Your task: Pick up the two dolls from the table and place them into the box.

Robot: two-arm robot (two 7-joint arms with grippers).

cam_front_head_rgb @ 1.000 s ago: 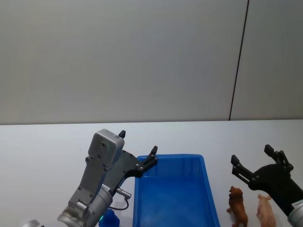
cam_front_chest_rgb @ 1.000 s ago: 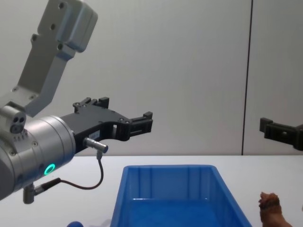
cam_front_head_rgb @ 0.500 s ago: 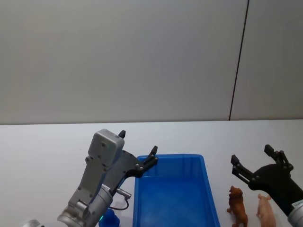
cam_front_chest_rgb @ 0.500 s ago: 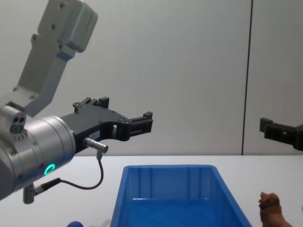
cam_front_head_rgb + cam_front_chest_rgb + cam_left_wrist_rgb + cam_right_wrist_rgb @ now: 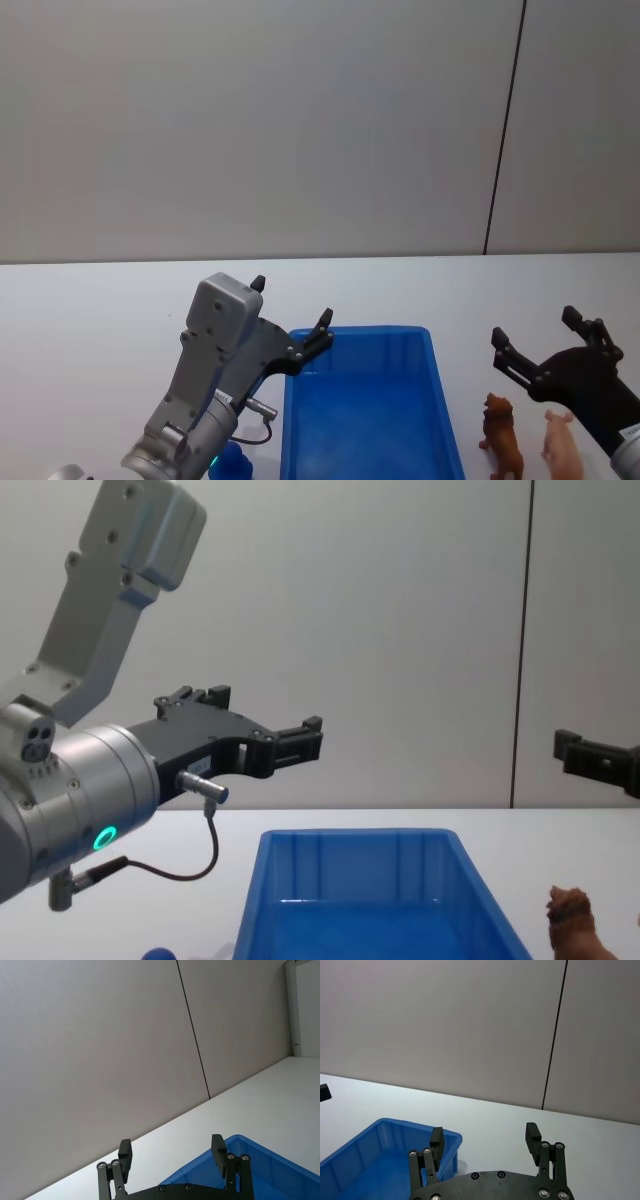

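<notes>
Plain grey wall (image 5: pixel 250 120) behind, one dark vertical seam (image 5: pixel 505 120) right of centre. White bench (image 5: pixel 100 300) runs the full width below it.

Blue box (image 5: pixel 385 331) sits centre-front on the bench, open top, ribbed walls, nothing inside that can be seen.

Both dolls stand upright on the bench to the right of the box, side by side. The brown doll (image 5: pixel 501 436) is the nearer one to the box, just beside its right wall with a narrow gap. The pink doll (image 5: pixel 561 445) is to its right, close but apart. The box's right wall and rim are what stand between the dolls and the inside.

The right claw (image 5: pixel 533 325) is held in the air over the bench, right of the box. Its fingers are spread wide with nothing between them, and the tips point away from the robot. Its black body shows above and just right of the dolls, with the pink doll's far side at its edge. The claw touches nothing.

The left claw (image 5: pixel 291 301) is raised above the box's far left corner, fingers wide apart and empty. The grey arm slants up from the lower left, over the bench beside the left rim. A thin cable (image 5: pixel 205 855) loops under the wrist, and a green light (image 5: pixel 105 837) glows on the housing.

A small blue round thing (image 5: pixel 232 462) sits on the bench left of the box's near end, partly hidden by the left arm.
</notes>
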